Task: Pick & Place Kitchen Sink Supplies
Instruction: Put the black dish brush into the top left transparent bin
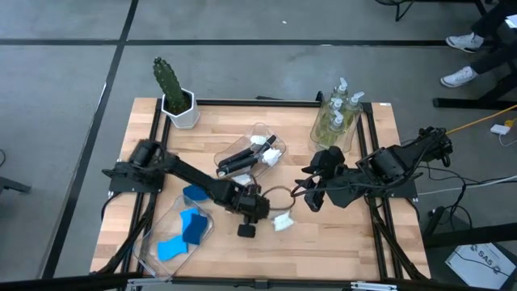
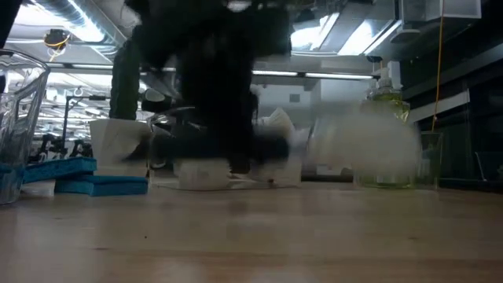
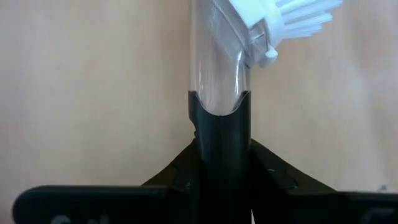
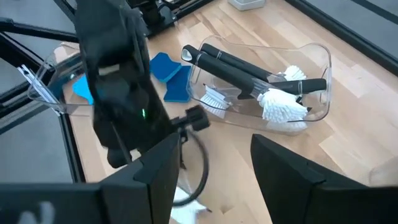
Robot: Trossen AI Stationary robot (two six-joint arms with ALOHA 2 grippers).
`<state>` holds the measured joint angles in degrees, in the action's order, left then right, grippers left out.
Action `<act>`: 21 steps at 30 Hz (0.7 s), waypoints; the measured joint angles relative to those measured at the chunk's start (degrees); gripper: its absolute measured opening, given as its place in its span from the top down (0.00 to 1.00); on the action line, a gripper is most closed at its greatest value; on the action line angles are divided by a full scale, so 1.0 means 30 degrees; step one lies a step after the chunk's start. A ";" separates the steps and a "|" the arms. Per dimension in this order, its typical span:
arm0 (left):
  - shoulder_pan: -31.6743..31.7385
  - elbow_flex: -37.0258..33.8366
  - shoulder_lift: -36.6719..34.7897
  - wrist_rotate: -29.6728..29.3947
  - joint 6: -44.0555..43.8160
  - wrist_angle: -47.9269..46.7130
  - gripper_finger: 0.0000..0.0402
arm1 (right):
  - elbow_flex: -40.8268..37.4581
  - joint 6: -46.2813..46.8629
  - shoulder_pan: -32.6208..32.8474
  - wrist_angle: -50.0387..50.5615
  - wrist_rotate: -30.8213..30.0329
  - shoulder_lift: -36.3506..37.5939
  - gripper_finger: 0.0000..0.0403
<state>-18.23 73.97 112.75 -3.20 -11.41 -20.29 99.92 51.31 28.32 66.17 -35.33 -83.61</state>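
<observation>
A dish brush with a black handle, clear neck and white head (image 1: 281,220) is held above the wooden table near its middle front. My left gripper (image 1: 254,208) is shut on the handle; the left wrist view shows the handle (image 3: 219,143) between the two fingers and the head (image 3: 292,18) beyond them. My right gripper (image 1: 311,194) hangs open above the table, just right of the brush, with nothing between its fingers (image 4: 217,180). My left gripper pinches the brush's black handle (image 3: 219,124) between its two fingers (image 3: 174,180), close to where the clear neck (image 3: 214,68) starts. The fingers come slanting down from the table's left and lie across the handle. The brush is held off the table, its head pointing away from the gripper.
A clear bin (image 1: 254,153) holding dish brushes sits behind the gripper. A clear bin of blue sponges (image 1: 182,230) stands at the front left, with two sponges (image 1: 194,194) beside it. Soap bottles in a clear bin (image 1: 339,117) stand at the back right, a potted cactus (image 1: 174,93) at the back left.
</observation>
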 joint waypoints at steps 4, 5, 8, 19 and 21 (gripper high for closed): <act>0.0395 0.0080 -0.2158 -0.0152 -0.0008 0.0422 0.80 | 0.0003 0.0270 0.0000 -0.0054 -0.0013 0.0224 0.51; 0.0470 0.0080 -0.2639 -0.0235 -0.0020 0.0527 0.80 | 0.0007 0.0283 0.0000 -0.0059 -0.0051 0.0299 0.51; 0.0588 0.0073 -0.4126 -0.0975 -0.0574 0.0619 0.80 | 0.0007 0.0306 -0.0002 -0.0141 -0.0026 0.0364 0.51; 0.0803 0.0115 -0.8839 -0.4769 -0.3105 0.0270 0.80 | 0.0007 0.0828 0.0000 -0.0423 -0.0254 0.0471 0.51; 0.0919 0.0117 -0.9370 -0.5506 -0.3698 -0.0078 0.80 | 0.0007 0.0836 -0.0007 -0.0491 -0.0372 0.0544 0.51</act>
<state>-15.48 74.32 84.64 -19.72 -22.51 -20.53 99.94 53.82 28.29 64.70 -36.45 -81.97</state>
